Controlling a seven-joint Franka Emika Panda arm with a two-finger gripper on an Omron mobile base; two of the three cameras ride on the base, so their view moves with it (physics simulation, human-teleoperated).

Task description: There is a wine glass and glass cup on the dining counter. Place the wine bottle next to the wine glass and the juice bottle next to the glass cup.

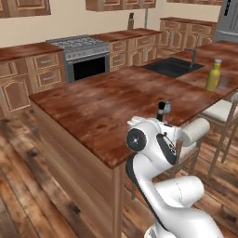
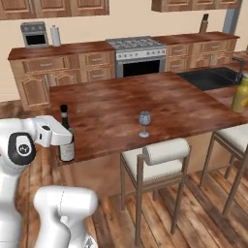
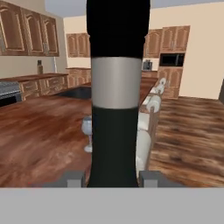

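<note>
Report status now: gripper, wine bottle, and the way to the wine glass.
Gripper shut on wine bottle, upright at near counter edge. Wine glass stands apart, further along the dining counter. Nothing between them.

The dining counter is a long reddish-brown wooden top with a black sink set into its far end. A wine glass stands upright near the front edge. The wine bottle stands upright at the near corner, well apart from it. The juice bottle stands beside the sink.
</note>
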